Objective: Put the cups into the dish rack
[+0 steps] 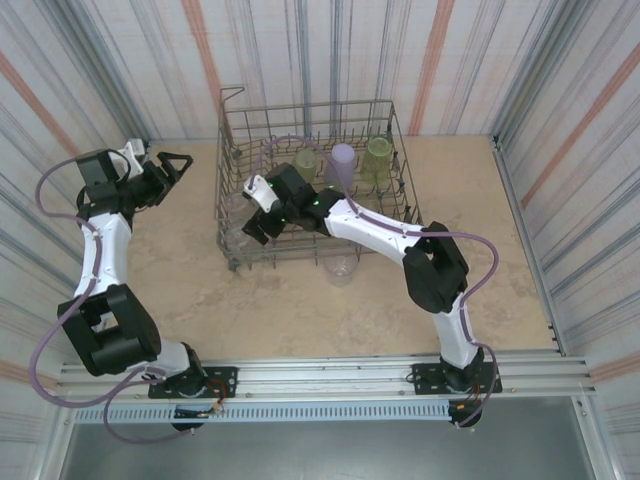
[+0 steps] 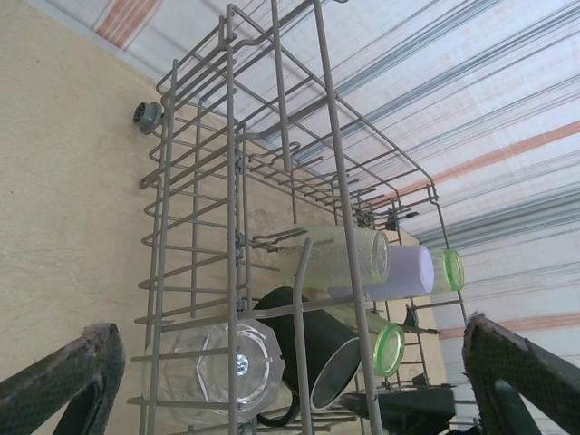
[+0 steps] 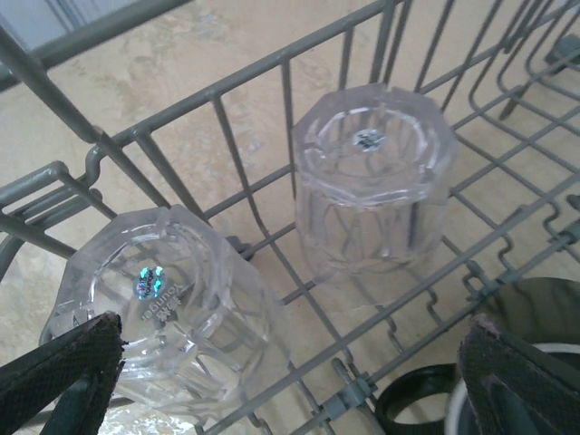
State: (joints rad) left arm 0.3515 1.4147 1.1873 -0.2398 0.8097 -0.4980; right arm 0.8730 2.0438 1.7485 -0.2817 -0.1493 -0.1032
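Observation:
The grey wire dish rack (image 1: pixel 232 120) stands mid-table. At its back are two yellow-green cups (image 1: pixel 305 162) (image 1: pixel 378 158) with a lavender cup (image 1: pixel 342 160) between them. My right gripper (image 1: pixel 255 212) reaches into the rack's left front part and is open. Its fingers (image 3: pixel 63 381) hang over two upturned clear cups (image 3: pixel 372 177) (image 3: pixel 163 308), touching neither. A dark cup with a shiny rim (image 3: pixel 530 313) lies beside them. My left gripper (image 1: pixel 178 165) is open and holds nothing, left of the rack. Through the rack wires (image 2: pixel 231 136) it faces a clear cup (image 2: pixel 227 372), the dark cup (image 2: pixel 317 353) and the lavender cup (image 2: pixel 403 272).
Another clear cup (image 1: pixel 340 268) stands on the table at the rack's near edge, apparently outside it. Striped walls close in the table on three sides. Bare tabletop (image 1: pixel 180 260) lies left and in front of the rack.

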